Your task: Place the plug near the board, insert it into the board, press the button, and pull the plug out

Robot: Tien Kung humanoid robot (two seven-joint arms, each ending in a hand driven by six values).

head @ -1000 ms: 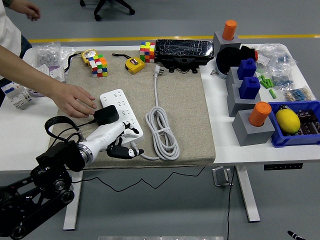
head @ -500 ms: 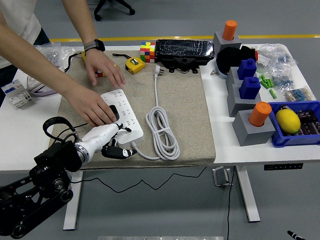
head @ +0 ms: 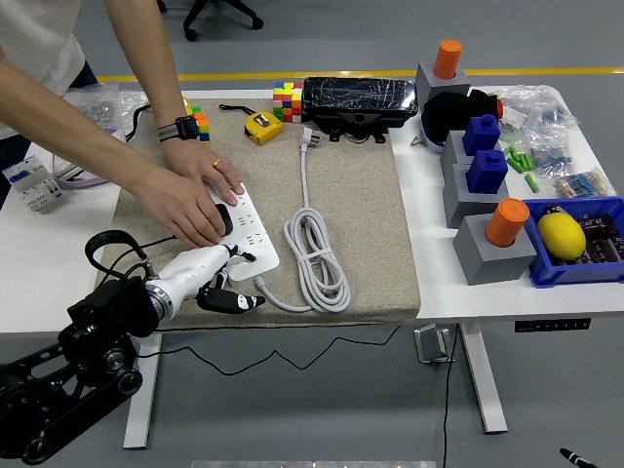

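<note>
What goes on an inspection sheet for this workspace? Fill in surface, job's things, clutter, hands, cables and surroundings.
Surface: white table with a beige mat.
Job's things: power strip on the mat; black plug under a person's hands.
Clutter: cubes, tape measure, blue bin with a lemon, grey blocks.
Hands: left hand open by the strip's near end; right nothing seen.
Cables: white cord coiled on the mat.
Surroundings: grey floor, yellow line.

White power strip (head: 255, 241) with black plug (head: 220, 218); grey cable (head: 314, 249); beige mat (head: 351, 210); yellow tape measure (head: 262, 126); multicoloured cube (head: 288, 100); 2 orange cylinders (head: 506, 221); blue bin (head: 585, 267).
</note>
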